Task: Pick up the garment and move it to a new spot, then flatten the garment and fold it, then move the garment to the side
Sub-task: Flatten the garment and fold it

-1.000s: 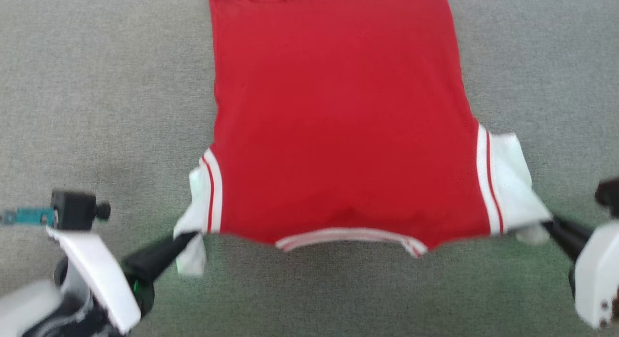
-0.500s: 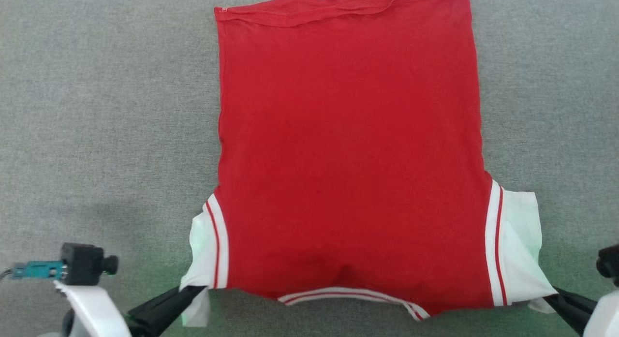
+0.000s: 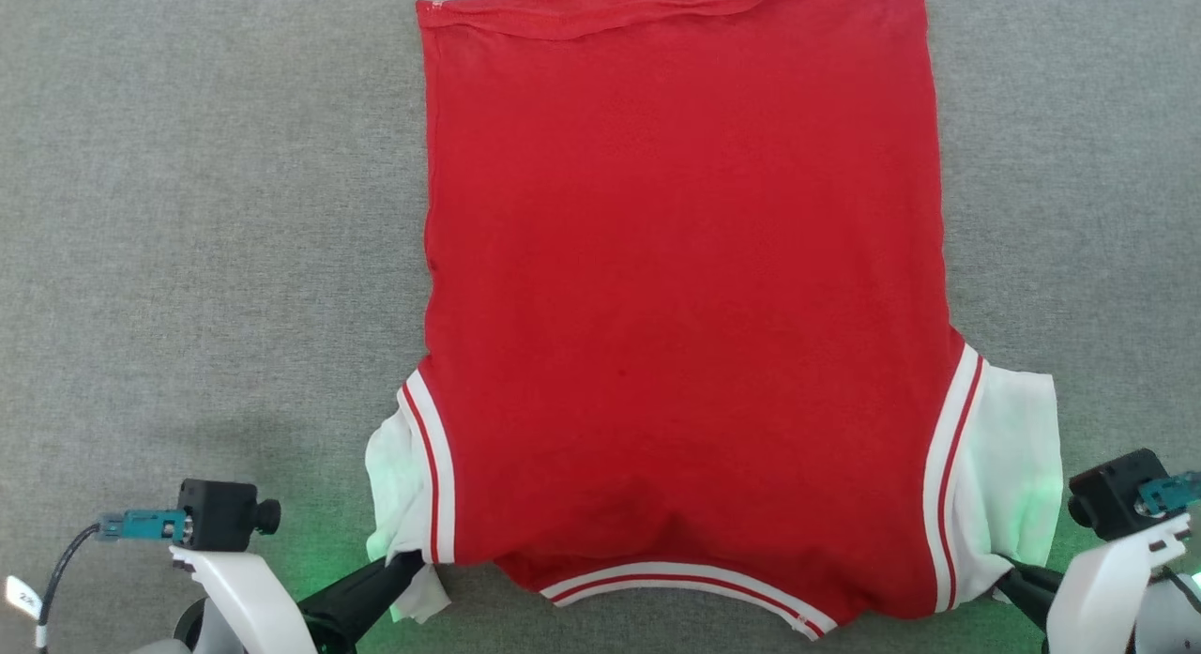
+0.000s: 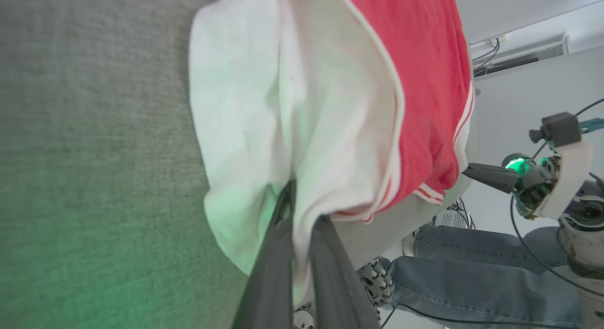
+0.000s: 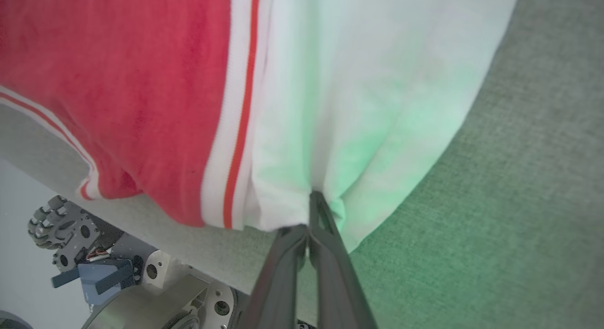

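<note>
- Since the red jersey T-shirt with white sleeves point(image 3: 685, 288) lies spread out, plain side up, collar nearest, on the grey cloth-covered bench point(image 3: 188, 213), I'd say moving and flattening look about done.
- Left claw point(image 3: 410, 562) is clamped on the left sleeve, right claw point(image 3: 1015, 575) on the right one.
- Folding and the shove aside aren't done yet.

Left gripper point(image 3: 409, 563) and right gripper point(image 3: 1010, 573) reach inward from the lower corners, each seemingly clamped on the garment point(image 3: 676, 307).
</note>
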{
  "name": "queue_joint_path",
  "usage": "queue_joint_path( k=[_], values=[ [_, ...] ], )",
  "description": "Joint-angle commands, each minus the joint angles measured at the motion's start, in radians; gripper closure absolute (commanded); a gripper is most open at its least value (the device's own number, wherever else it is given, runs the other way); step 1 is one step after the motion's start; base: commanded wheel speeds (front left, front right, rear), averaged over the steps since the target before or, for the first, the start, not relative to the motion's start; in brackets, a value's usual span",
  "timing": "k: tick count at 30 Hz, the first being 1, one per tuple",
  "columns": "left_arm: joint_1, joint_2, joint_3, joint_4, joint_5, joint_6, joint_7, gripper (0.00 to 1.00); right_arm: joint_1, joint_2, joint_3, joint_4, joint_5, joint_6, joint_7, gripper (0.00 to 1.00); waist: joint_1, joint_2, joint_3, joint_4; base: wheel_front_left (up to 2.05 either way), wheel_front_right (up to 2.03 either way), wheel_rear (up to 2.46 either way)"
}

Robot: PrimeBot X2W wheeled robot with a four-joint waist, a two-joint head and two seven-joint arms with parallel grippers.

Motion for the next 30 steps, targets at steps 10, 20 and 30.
queue_joint_path(
  k=[10, 20, 30],
  values=[
    [0.006, -0.013, 0.022, -0.004, 0.029, 0.002, -0.012, 1.00, -0.101, 0.005, -0.096, -0.035, 0.025, -0.002, -0.054, 0.00, 0.0000, 0.0000, -0.007, 0.034, 0.00, 0.00, 0.00],
    [-0.087, -0.082, 0.011, -0.035, 0.137, 0.002, 0.021, 1.00, -0.561, -0.064, -0.200, 0.022, -0.022, -0.001, 0.090, 0.00, 0.0000, 0.0000, 0.100, 0.150, 0.00, 0.00, 0.00],
    [-0.181, -0.150, -0.009, -0.048, 0.198, 0.002, 0.045, 1.00, -1.044, -0.122, -0.069, 0.450, -0.267, -0.001, 0.160, 0.00, 0.0000, 0.0000, 0.223, 0.260, 0.00, 0.00, 0.00]
  ],
)
